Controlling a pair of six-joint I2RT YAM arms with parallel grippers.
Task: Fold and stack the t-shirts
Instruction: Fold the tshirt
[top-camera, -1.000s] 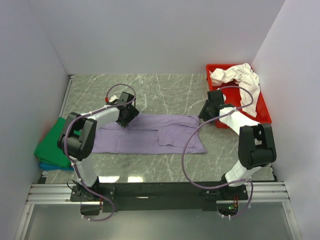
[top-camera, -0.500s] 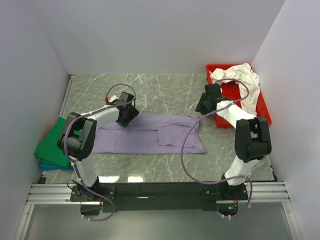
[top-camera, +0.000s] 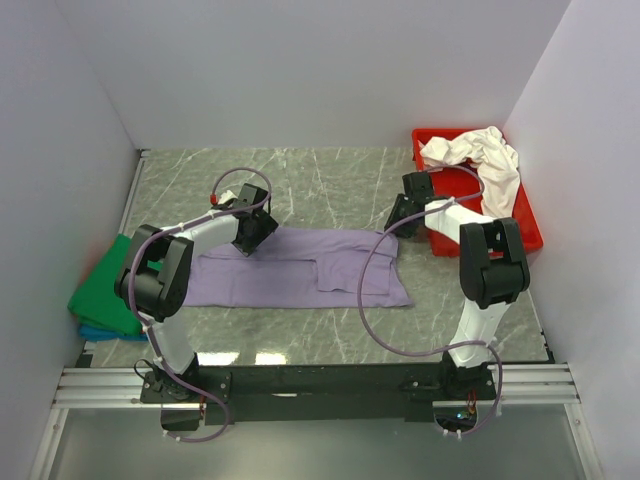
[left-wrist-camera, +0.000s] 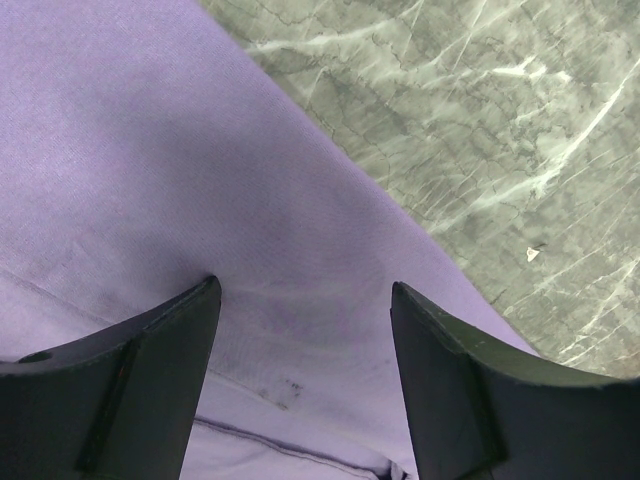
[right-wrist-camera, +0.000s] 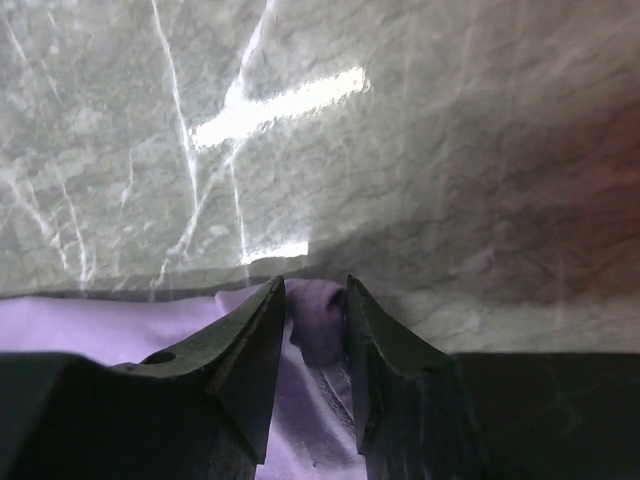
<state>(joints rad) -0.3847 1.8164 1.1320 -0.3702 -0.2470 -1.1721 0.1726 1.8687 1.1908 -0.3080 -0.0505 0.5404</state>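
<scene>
A lavender t-shirt (top-camera: 300, 268) lies spread flat across the middle of the table. My left gripper (top-camera: 250, 232) hangs open over its far left edge; in the left wrist view the fingers (left-wrist-camera: 160, 350) straddle smooth purple cloth (left-wrist-camera: 200, 150) and hold nothing. My right gripper (top-camera: 395, 225) is at the shirt's far right corner. In the right wrist view a bunched fold of the purple cloth (right-wrist-camera: 318, 315) is pinched between its fingers (right-wrist-camera: 250, 340). A green t-shirt (top-camera: 105, 285) lies on a blue one (top-camera: 98, 331) at the left edge. A creamy white t-shirt (top-camera: 480, 160) is heaped in the tray.
The red plastic tray (top-camera: 525, 235) stands at the back right against the wall, close behind my right arm. White walls close the table on the left, back and right. Grey marble (top-camera: 330, 185) shows beyond the lavender shirt.
My right gripper has swung left, away from the tray, to the lavender shirt's far right corner and closed on a fold of it. The left arm has not moved.
</scene>
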